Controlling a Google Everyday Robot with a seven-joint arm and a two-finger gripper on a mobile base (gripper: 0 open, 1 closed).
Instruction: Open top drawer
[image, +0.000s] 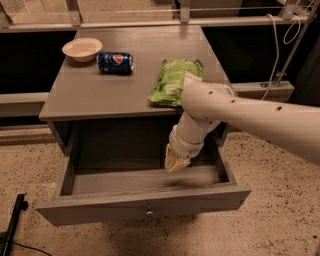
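Observation:
The top drawer (145, 202) is a grey wooden drawer with a small round knob (148, 213) in the middle of its flat front. It stands pulled far out of the grey cabinet (95, 92), and its inside shows bare. My gripper (175, 161) hangs on the white arm (240, 117) above the back right part of the drawer's inside, just under the cabinet top's front edge. It touches nothing that I can see.
On the cabinet top lie a cream bowl (82, 49), a blue Pepsi can (115, 62) on its side and a green chip bag (175, 81). A black stand (12, 225) is on the speckled floor at the lower left. A rail and cables run behind.

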